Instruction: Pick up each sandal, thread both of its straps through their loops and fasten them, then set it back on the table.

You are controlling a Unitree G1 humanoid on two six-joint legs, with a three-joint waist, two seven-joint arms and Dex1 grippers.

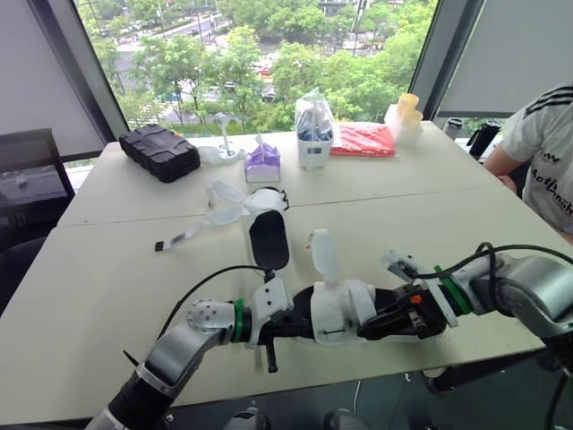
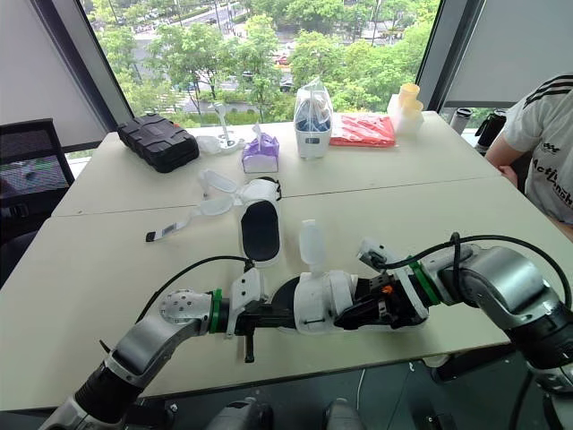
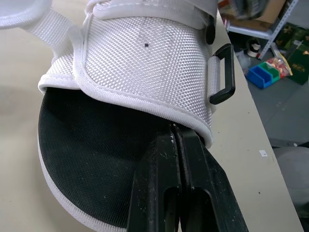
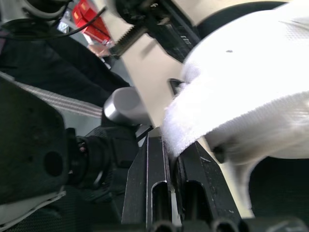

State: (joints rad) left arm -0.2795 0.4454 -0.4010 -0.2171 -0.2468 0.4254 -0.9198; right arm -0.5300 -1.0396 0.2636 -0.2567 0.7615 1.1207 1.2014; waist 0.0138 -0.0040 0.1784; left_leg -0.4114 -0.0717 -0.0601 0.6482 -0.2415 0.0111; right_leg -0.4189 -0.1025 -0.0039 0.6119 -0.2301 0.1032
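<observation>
I hold one white sandal (image 1: 342, 307) with a black insole just above the table's front edge, between both grippers. My left gripper (image 1: 300, 324) is shut inside the sandal; the left wrist view has the fingertips (image 3: 166, 145) pinched under the white woven upper (image 3: 145, 63), beside a black loop (image 3: 222, 72). My right gripper (image 1: 374, 321) is shut on one of its white straps (image 4: 203, 121). Another strap (image 1: 324, 255) sticks up from this sandal. The second sandal (image 1: 267, 235) lies on the table behind, straps spread open.
At the far side stand a black case (image 1: 159, 150), a purple bag (image 1: 262, 161), a clear bag of bottles (image 1: 314, 125), a red package (image 1: 363, 139) and stacked cups (image 1: 405, 116). A person (image 1: 546, 152) sits at the right edge.
</observation>
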